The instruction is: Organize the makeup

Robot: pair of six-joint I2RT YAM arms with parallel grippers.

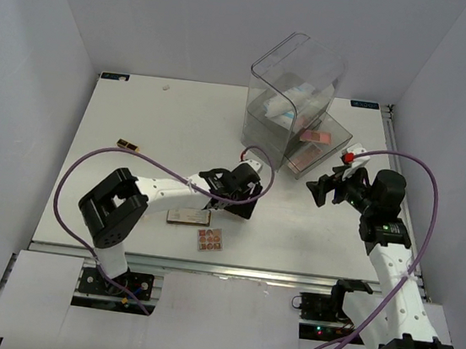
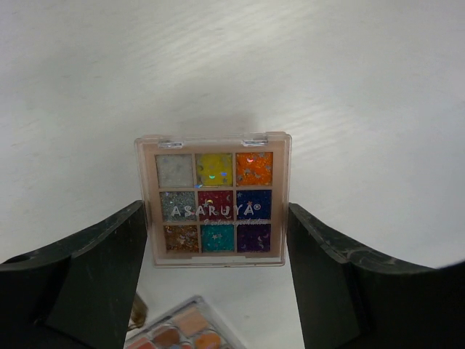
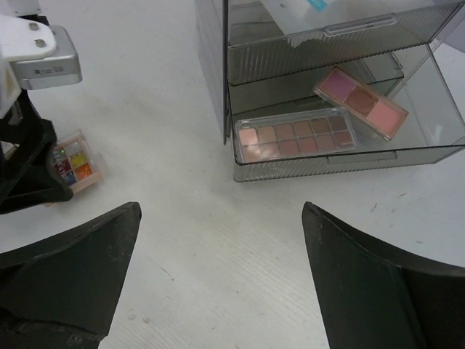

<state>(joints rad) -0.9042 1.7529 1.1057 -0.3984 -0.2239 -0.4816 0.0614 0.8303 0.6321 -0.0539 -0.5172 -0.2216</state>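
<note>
Left gripper [image 2: 216,218] holds 1 nine-pan glitter palette [image 2: 213,200] just above mid-bench [image 1: 138,112]. Its fingers sit right at both side edges. Right gripper [image 3: 221,218] is spread wide with nothing in it, just in front of the drawer box [image 1: 265,85] at the far right. Open bottom drawer [image 3: 436,123] holds 2: long nude palette [image 3: 294,134] and three-pan pink palette [image 3: 361,103]. Loose on the bench are 1 grey compact [image 1: 189,216] and 1 pink-pan palette [image 1: 210,240] near the front edge, and 1 small dark item [image 1: 129,144] toward the left edge.
</note>
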